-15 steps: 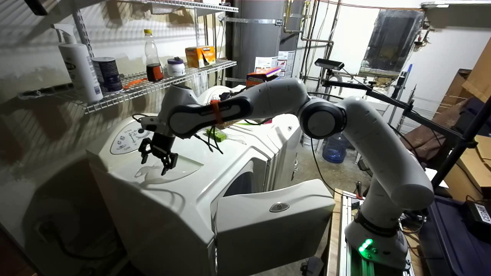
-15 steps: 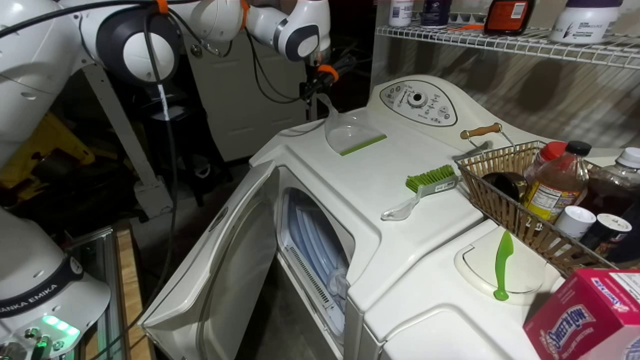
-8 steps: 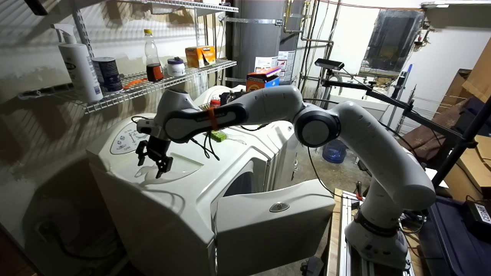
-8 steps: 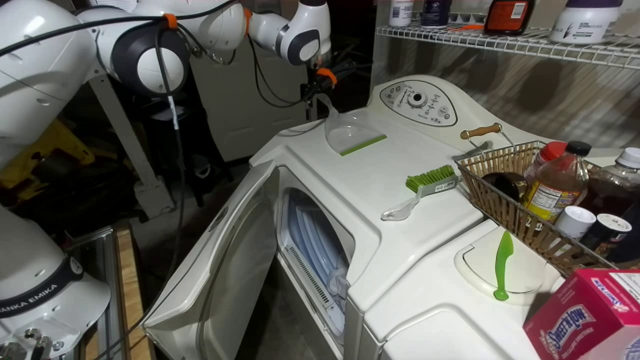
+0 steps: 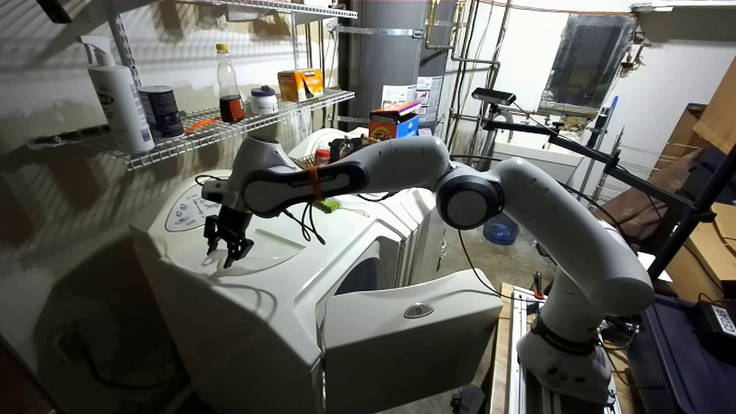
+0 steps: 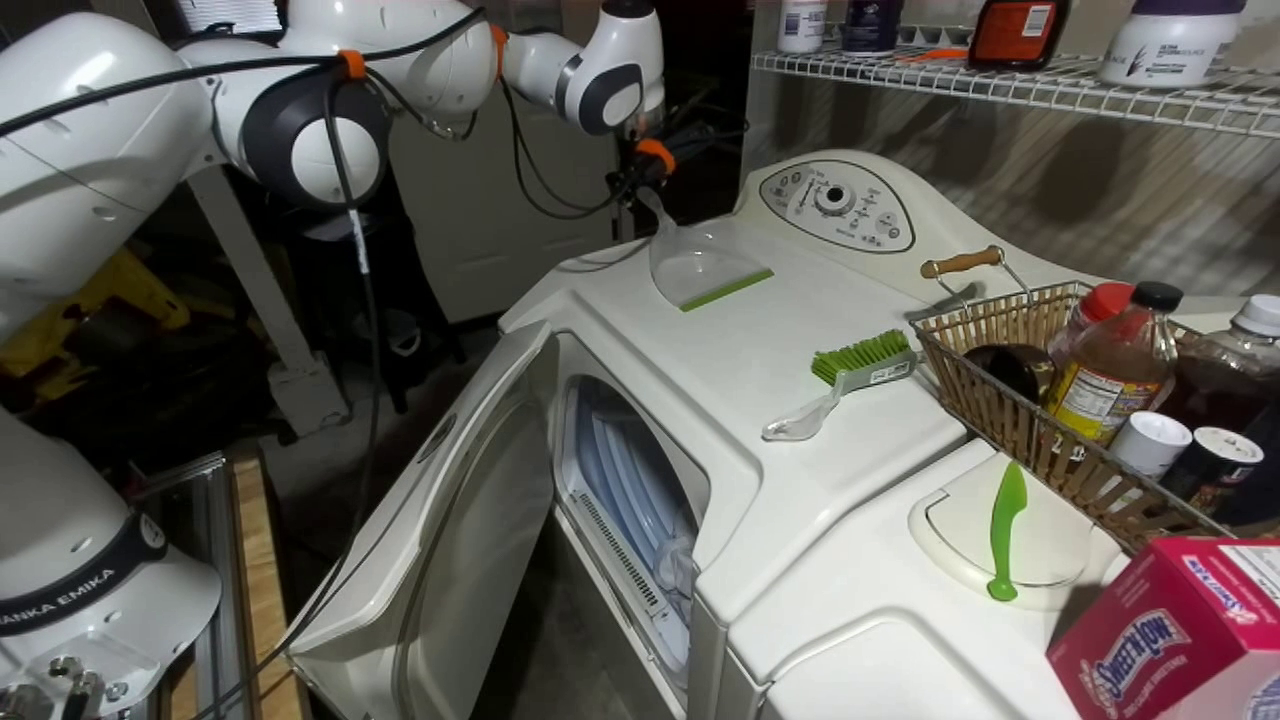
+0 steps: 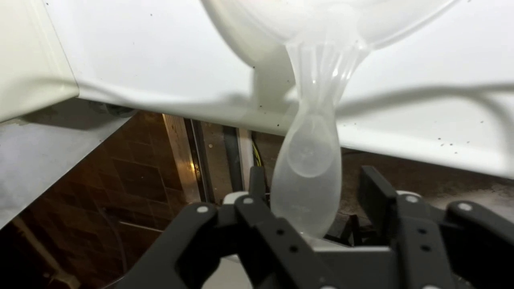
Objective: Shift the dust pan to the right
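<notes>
The dust pan [image 6: 705,268], clear plastic with a green lip, lies on top of the white dryer [image 6: 640,330]. Its handle [image 7: 307,196] sticks out past the dryer's edge in the wrist view. My gripper [image 7: 315,178] has that handle between its two fingers, which stand partly apart. A gap shows between the handle and the finger [image 7: 377,196] on the picture's right; the opposite finger is closer to it, and whether they touch I cannot tell. In an exterior view the gripper [image 5: 219,257] sits low over the handle end; elsewhere the gripper [image 6: 632,188] is dark and hard to make out.
A green-bristled brush [image 6: 862,360] lies on the dryer top, beside a wicker basket [image 6: 1030,420] of bottles. The dryer's door [image 6: 450,520] is swung out at the front. A wire shelf [image 5: 241,122] with bottles hangs above, behind the raised control panel [image 6: 838,205].
The arm has come down a little and the gripper has moved slightly left in an exterior view. Its fingers have drawn closer together around the handle. The dust pan looks unmoved.
</notes>
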Action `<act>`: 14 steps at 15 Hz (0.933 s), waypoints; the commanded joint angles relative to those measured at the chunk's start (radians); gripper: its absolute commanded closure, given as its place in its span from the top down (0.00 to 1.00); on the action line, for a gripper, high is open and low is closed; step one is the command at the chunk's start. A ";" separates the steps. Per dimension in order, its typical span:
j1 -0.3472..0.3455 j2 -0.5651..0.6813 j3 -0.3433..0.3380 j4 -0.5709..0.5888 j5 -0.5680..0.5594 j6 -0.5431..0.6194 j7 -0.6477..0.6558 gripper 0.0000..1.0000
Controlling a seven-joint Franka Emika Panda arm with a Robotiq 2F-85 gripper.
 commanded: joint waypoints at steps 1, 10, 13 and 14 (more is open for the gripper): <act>0.011 0.020 -0.014 0.076 -0.014 -0.065 0.016 0.32; 0.037 0.010 -0.069 0.137 -0.039 -0.177 0.133 0.13; 0.057 0.003 -0.135 0.167 -0.062 -0.202 0.308 0.13; 0.058 0.002 -0.155 0.172 -0.063 -0.189 0.355 0.13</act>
